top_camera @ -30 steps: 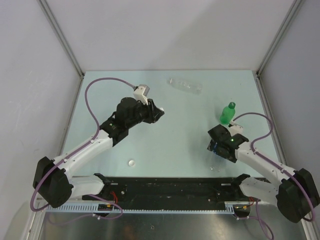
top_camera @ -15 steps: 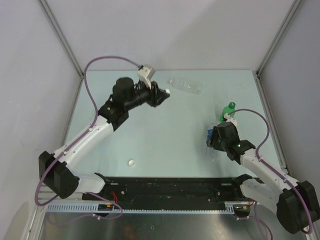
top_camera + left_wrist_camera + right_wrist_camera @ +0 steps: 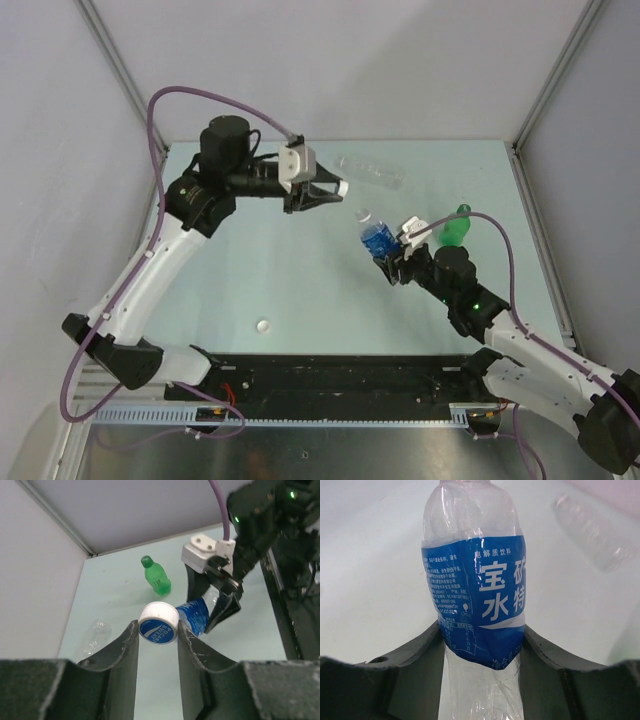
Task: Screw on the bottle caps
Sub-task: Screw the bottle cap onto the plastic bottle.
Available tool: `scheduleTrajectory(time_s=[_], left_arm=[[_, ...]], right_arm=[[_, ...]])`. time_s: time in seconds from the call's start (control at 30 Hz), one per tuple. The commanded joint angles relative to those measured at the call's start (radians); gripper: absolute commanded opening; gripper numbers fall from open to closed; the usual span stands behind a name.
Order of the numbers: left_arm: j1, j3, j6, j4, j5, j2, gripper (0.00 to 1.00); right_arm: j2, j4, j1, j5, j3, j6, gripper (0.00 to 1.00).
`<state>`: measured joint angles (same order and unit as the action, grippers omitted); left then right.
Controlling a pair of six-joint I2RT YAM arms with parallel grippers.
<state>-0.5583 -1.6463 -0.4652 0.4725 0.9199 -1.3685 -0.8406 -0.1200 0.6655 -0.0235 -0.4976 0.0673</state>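
Observation:
My left gripper (image 3: 338,189) is shut on a white bottle cap (image 3: 158,623) with a blue printed top, pinched between both fingers and held above the table. My right gripper (image 3: 392,262) is shut on the clear bottle with the blue label (image 3: 475,605), gripping its lower body; the bottle (image 3: 377,238) is off the table and tilted toward the left gripper, neck uppermost. In the left wrist view the cap sits just in front of that bottle (image 3: 196,616). The green bottle (image 3: 455,227) stands at the right with a green cap (image 3: 146,560) on it.
A clear unlabelled bottle (image 3: 371,172) lies on its side at the back of the table, also seen in the right wrist view (image 3: 595,535). A second white cap (image 3: 264,325) lies near the front left. Grey walls close in the table on three sides.
My right gripper has closed on the blue-label bottle, lifted it and carried it left toward the middle. My left arm has raised the white cap and swung it right toward the bottle.

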Motion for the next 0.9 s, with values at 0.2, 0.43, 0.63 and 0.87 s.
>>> scheduleTrajectory(time_s=[0.2, 0.43, 0.63, 0.87], left_arm=[[-0.201, -0.113, -0.549, 0.612, -0.366, -0.024, 0.00], [-0.207, -0.108, -0.499, 0.656, -0.501, 0.008, 0.00], [-0.207, -0.084, -0.412, 0.632, -0.405, 0.035, 0.00], [-0.212, -0.068, -0.380, 0.615, -0.329, 0.020, 0.00]], right_arm=[[-0.065, -0.259, 0.001, -0.133, 0.016, 0.366, 0.37], [-0.014, -0.471, 0.003, -0.239, 0.145, 0.359, 0.32], [0.030, -0.550, 0.007, -0.364, 0.180, 0.317, 0.31], [0.019, -0.627, 0.025, -0.393, 0.174, 0.289, 0.26]])
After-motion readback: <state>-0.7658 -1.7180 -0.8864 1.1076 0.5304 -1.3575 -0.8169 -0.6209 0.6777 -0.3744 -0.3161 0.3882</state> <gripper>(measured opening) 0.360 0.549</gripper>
